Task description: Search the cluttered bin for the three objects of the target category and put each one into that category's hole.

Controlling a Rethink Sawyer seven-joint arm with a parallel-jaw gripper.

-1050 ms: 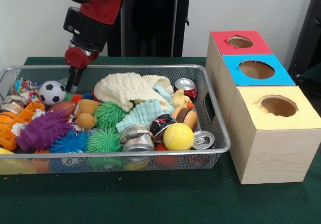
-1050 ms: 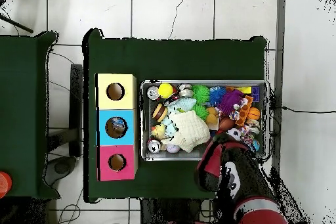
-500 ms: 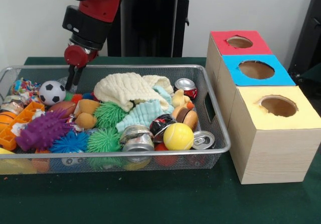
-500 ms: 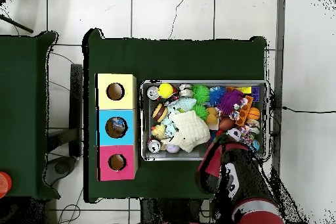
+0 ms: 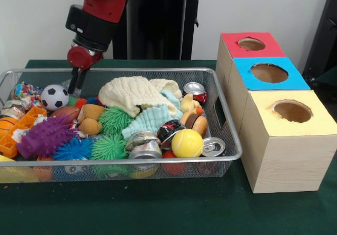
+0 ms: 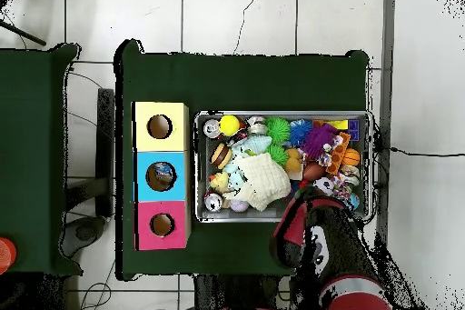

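Front view: red-black arm's pincer [image 5: 75, 85] hangs low over far left part of silver wire-mesh bin [image 5: 224, 120] on green-clothed counter [image 5: 158, 208]; prongs open. Black-and-white toy soccer ball [image 5: 55, 97] just beside pincer, toward bin's left end. Yellow tennis ball [image 5: 187, 143] well apart, near bin's front right. Crushed silver cans: one [image 5: 143, 144] at front rim, one [image 5: 195, 91] at far right. Wooden box with red [image 5: 251, 43], blue [image 5: 269, 72], yellow [image 5: 293, 110] holes stands right of bin
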